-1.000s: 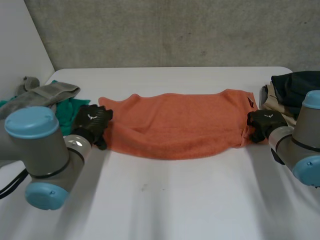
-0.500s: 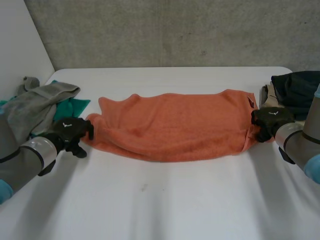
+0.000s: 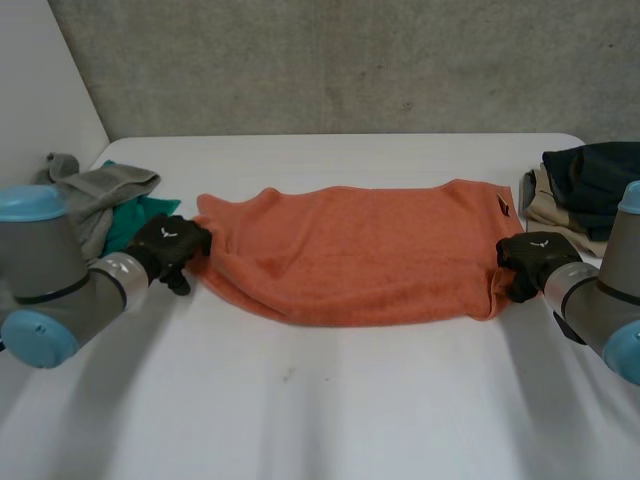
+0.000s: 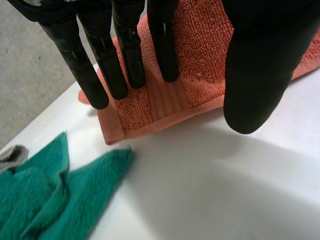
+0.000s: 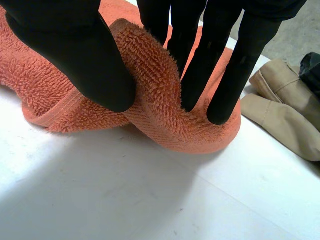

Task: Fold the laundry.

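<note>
The left hand [image 3: 170, 247] is released: its fingers [image 4: 127, 50] are straight and lie flat on a corner at the left end of the orange towel [image 3: 350, 250]. The thumb stands apart past the hem, and it cannot be determined whether it touches the cloth. A green cloth [image 4: 45, 195] lies on the white table [image 3: 350, 400] just beside that corner, not touching it, and is partly covered by a grey garment [image 3: 95, 195].

The right hand [image 5: 75, 50] grasps the towel's right end, with a raised ridge of cloth clamped between thumb and fingers. A beige garment [image 5: 285, 120] lies near the fingertips, with a dark garment [image 3: 595, 175] on it.

The towel lies spread lengthwise across the table, between the two hands.
</note>
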### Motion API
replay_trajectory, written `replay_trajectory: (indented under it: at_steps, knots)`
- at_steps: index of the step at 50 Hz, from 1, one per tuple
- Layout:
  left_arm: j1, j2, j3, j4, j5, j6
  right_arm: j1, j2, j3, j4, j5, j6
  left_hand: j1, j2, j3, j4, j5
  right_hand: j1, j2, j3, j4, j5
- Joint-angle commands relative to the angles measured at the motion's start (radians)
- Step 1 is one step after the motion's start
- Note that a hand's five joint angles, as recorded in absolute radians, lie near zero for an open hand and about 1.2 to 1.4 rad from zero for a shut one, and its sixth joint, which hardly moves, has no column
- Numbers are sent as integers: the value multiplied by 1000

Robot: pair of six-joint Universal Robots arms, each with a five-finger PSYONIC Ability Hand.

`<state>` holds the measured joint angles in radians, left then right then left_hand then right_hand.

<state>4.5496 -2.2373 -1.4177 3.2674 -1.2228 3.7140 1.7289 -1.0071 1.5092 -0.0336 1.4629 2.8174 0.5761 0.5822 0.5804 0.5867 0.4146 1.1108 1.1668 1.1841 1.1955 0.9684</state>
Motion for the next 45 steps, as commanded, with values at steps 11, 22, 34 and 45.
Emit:
replay_trajectory:
  at_steps: [11, 22, 34, 45]
  knots:
    - [-61, -192, 282, -6, -77, 9, -5, 13, 0, 0, -1, -23, 151, 145, 147, 141, 138, 285, 229, 212, 201, 253]
    - [-93, -306, 436, 0, -77, 29, -6, 15, 2, 0, -10, -30, 254, 247, 249, 243, 241, 285, 229, 212, 201, 253]
    - [-144, -184, 435, -38, -119, 57, -9, 5, -26, 14, -7, -68, 820, 814, 816, 810, 807, 285, 229, 212, 201, 253]
    - [-95, 302, 296, -314, -190, 55, -43, -278, -226, 323, -6, -320, 820, 814, 816, 810, 807, 285, 229, 212, 201, 253]
